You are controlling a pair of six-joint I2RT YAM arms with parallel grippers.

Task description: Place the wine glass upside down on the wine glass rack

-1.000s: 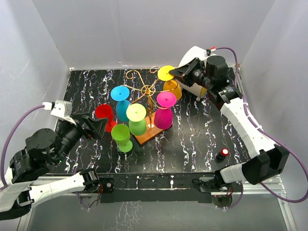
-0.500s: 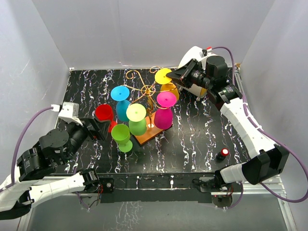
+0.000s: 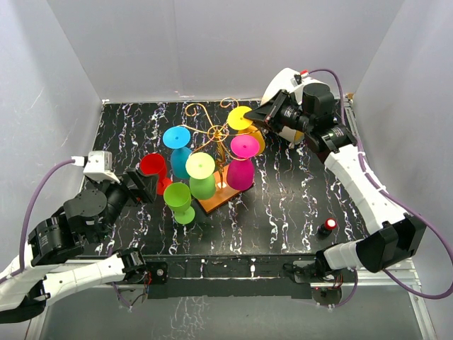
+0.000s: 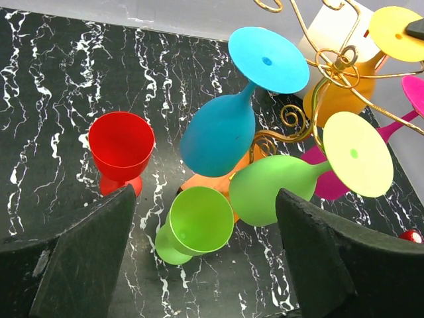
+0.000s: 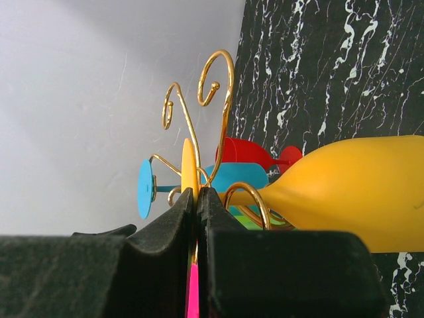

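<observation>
The yellow wine glass (image 5: 344, 192), inverted at the gold rack (image 3: 212, 132), has its thin foot pinched edge-on by the closed right tool (image 5: 197, 202). It looks light, stiff and slippery; the foot or stem suits gripping. The left tool (image 3: 146, 185) stands open.

The left gripper (image 3: 148, 186) is held open left of the wine glass rack (image 3: 216, 201). The right gripper (image 3: 251, 117) is pinched on the wine glass (image 5: 351, 199).
</observation>
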